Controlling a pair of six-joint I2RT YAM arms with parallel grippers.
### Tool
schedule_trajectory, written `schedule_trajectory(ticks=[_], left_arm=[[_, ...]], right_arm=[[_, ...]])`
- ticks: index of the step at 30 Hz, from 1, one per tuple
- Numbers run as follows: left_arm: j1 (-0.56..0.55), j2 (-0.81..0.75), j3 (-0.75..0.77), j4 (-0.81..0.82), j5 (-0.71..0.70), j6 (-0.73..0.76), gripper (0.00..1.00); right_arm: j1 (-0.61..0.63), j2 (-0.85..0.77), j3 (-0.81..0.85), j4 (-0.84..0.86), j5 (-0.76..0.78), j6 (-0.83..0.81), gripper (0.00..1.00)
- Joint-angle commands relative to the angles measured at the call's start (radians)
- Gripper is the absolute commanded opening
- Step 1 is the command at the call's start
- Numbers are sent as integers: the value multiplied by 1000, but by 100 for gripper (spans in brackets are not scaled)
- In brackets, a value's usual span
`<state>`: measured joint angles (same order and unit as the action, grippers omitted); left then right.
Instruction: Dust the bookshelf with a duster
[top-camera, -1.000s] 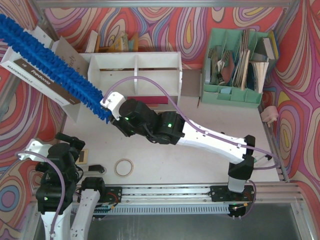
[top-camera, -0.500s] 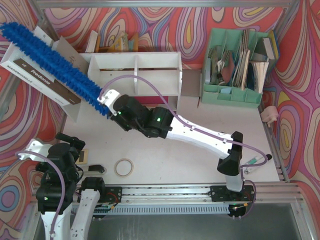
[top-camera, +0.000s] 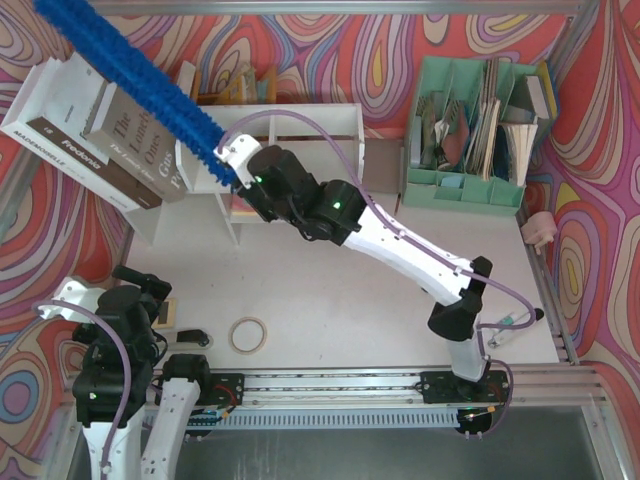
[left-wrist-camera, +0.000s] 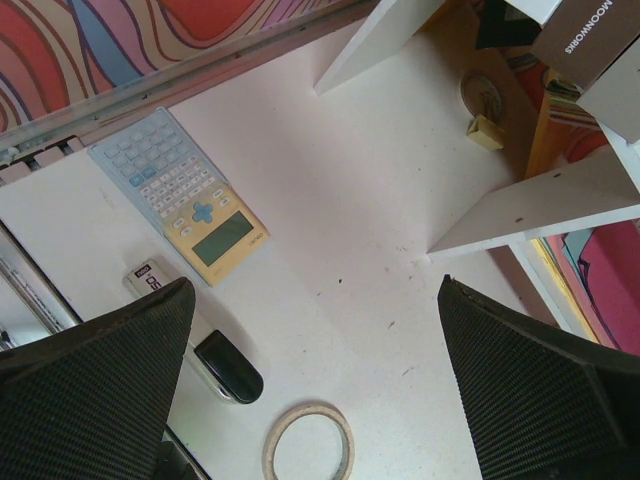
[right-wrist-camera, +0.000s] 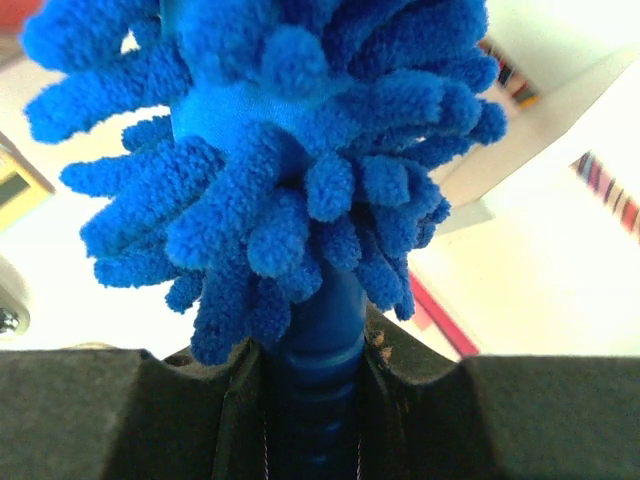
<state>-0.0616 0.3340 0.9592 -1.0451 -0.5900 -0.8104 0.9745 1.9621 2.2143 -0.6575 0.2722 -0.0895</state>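
Observation:
The blue fluffy duster (top-camera: 130, 75) slants from the back left corner down to the white bookshelf (top-camera: 300, 120). My right gripper (top-camera: 230, 165) is shut on its thin blue handle at the bookshelf's left end. The right wrist view shows the shaggy head (right-wrist-camera: 290, 150), the handle (right-wrist-camera: 320, 330) and my right gripper (right-wrist-camera: 315, 375) clamped on it. My left gripper (top-camera: 145, 290) rests near the front left, open and empty. In the left wrist view it (left-wrist-camera: 315, 295) hangs over bare table, with a white bookshelf panel (left-wrist-camera: 540, 205) to the right.
Large books (top-camera: 90, 140) lean at the bookshelf's left, under the duster. A mint-green file organizer (top-camera: 475, 130) stands back right. A tape roll (top-camera: 248, 333) lies near the front. The left wrist view shows the roll (left-wrist-camera: 308, 440), a calculator (left-wrist-camera: 185, 205) and a small black item (left-wrist-camera: 228, 365).
My right arm has stretched toward the back and moved the duster. Its head swung from lying over the books up to the back left corner. The left arm has not moved.

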Motion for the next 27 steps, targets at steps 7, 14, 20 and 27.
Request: schedule_trajectory(ticks=[7,14,20,27], left_arm=[[5,-7,-2,8,9,19,98],[5,-10,-4,1,15,13,98],[5,-19,-4,-7,10,14,98],[5,-20,-5,-8,10,13,99]], right_arm=[[182,7,209,-28,112,-330,0],[210,18,181,-39,110,-378,0],[208,41,160,-25,143,-398,0],[182,29,143,-15,171,-401,0]])
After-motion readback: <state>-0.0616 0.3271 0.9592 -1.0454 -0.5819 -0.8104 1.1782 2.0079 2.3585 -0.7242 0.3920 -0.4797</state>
